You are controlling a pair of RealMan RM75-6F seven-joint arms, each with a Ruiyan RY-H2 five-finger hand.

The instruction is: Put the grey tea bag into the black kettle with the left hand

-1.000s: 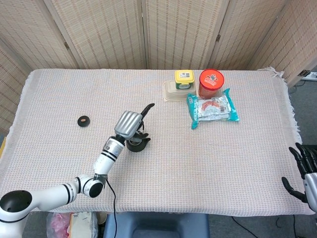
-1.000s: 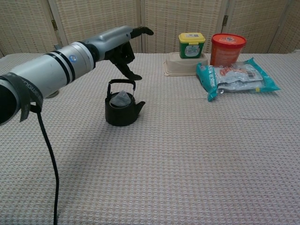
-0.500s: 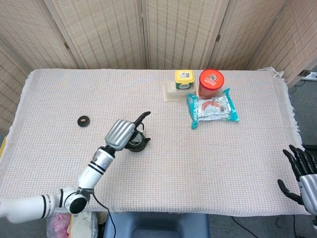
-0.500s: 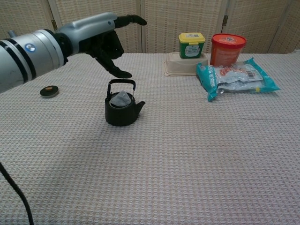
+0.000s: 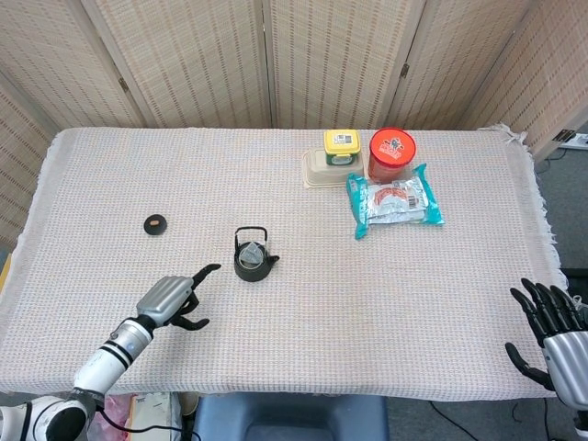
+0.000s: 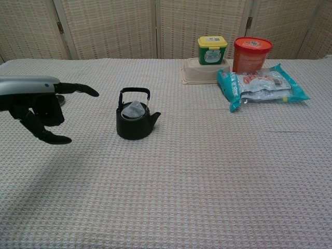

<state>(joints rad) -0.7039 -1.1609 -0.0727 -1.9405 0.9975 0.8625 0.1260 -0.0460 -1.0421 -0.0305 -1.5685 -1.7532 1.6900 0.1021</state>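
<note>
the left hand's fingers (image 6: 78,89) are spread and hold nothing, one stretched forward toward the kettle (image 6: 136,121), the others loosely curled below. the left hand (image 5: 170,299) now hangs low over the table (image 5: 303,331) near its front edge, well apart from the kettle, where a second ago it stood right over the kettle's handle. the arm has pulled back toward the robot's body. the tea bag (image 6: 134,109) sits in the kettle's open mouth, grey and crumpled, under the raised handle, where it already lay before the retreat. the kettle itself has not shifted between frames.

the right hand (image 5: 551,326) shows at the table's near right corner with fingers apart and empty; it has barely moved.

further out, the small black lid (image 5: 155,223) lies to the left, and the yellow jar (image 5: 341,145), red tub (image 5: 392,152) and snack packet (image 5: 395,201) stay at the back right.
</note>
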